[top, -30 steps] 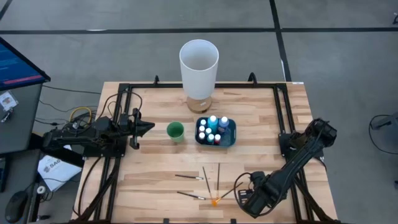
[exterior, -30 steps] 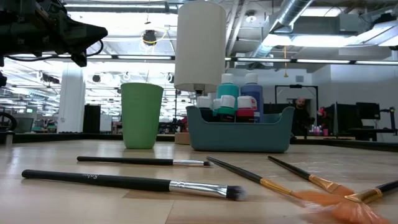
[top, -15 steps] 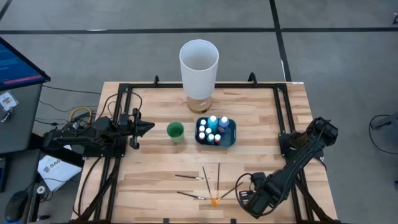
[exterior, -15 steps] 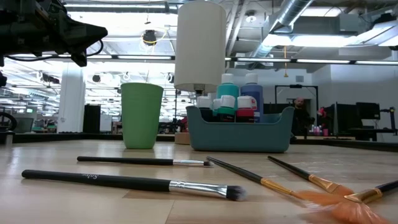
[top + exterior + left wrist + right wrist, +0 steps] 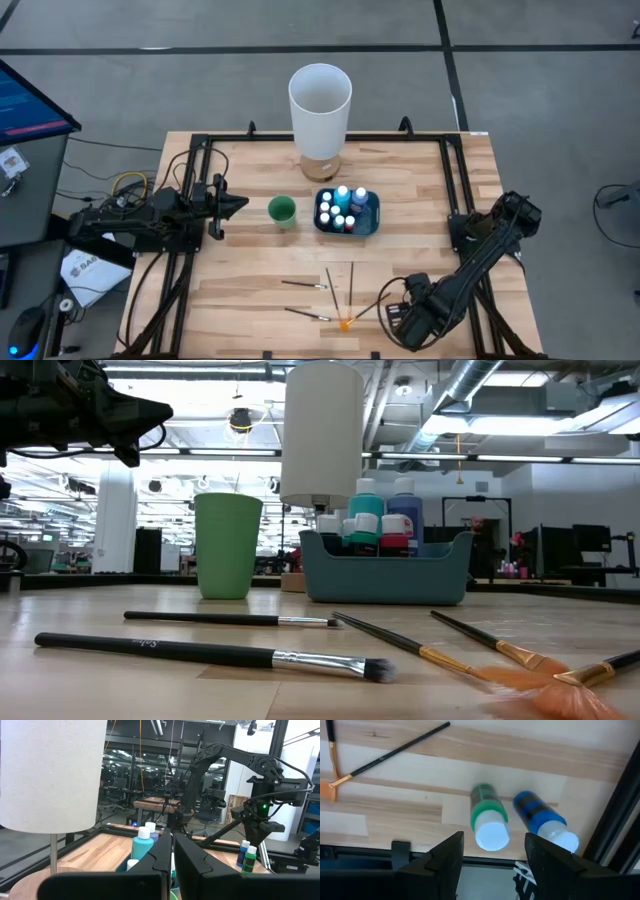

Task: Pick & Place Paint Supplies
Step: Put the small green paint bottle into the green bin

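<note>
From above, the right gripper (image 5: 392, 322) hangs low at the table's (image 5: 250, 290) near right edge, just right of the orange-tipped brush (image 5: 346, 322); the left gripper (image 5: 238, 205) waits at the left by the green cup (image 5: 282, 210).

At table height, the brushes (image 5: 215, 654) lie nearest, the blue bin (image 5: 385, 568) of paint bottles (image 5: 366, 510) behind.

Left wrist view — fingers (image 5: 159, 862) pressed together, empty.

Right wrist view — fingers (image 5: 447, 857) apart, above a green bottle (image 5: 487, 817) and a blue bottle (image 5: 542, 820) standing just beside each other.

1. A tall white cylinder (image 5: 320, 108) stood at the table's (image 5: 250, 270) far edge.
2. A green cup (image 5: 282, 210) sat beside a blue bin (image 5: 370, 222) of paint bottles (image 5: 342, 194).
3. Brushes (image 5: 304, 285) lay nearer, close to the right gripper (image 5: 392, 316).
4. The left gripper (image 5: 238, 205) hovered beside the cup.
</note>
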`<action>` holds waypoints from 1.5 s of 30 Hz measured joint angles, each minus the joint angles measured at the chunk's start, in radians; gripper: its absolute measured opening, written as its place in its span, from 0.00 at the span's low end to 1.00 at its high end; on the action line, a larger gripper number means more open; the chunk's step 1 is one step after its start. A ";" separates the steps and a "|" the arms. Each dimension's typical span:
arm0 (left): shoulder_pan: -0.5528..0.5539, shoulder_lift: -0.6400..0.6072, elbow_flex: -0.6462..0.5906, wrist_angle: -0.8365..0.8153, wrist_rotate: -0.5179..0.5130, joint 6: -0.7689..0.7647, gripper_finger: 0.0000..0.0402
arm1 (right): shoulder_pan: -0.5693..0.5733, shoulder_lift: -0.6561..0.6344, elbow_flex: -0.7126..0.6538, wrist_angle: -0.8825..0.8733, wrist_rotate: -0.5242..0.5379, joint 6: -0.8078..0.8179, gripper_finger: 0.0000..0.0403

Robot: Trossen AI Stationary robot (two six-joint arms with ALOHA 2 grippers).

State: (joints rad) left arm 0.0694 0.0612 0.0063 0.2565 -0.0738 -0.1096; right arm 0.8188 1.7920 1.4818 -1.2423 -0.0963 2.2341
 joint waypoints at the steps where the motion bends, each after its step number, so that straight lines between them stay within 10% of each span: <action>1: 0.000 0.000 0.000 0.000 0.000 0.000 0.02 | 0.000 0.000 -0.003 0.003 -0.001 0.000 0.51; 16: 0.000 0.000 0.000 0.000 0.000 0.000 0.02 | 0.005 -0.002 -0.140 0.233 -0.008 0.018 0.49; 30: 0.000 0.000 0.000 0.000 0.000 0.000 0.02 | 0.007 -0.003 -0.139 0.235 -0.032 -0.001 0.27; 45: 0.000 0.000 0.000 0.007 0.000 0.000 0.02 | -0.308 -0.160 -0.138 0.077 -0.062 -0.579 0.28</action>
State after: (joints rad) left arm 0.0692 0.0612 0.0063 0.2631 -0.0738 -0.1096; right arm 0.5107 1.6322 1.3434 -1.1649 -0.1581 1.6552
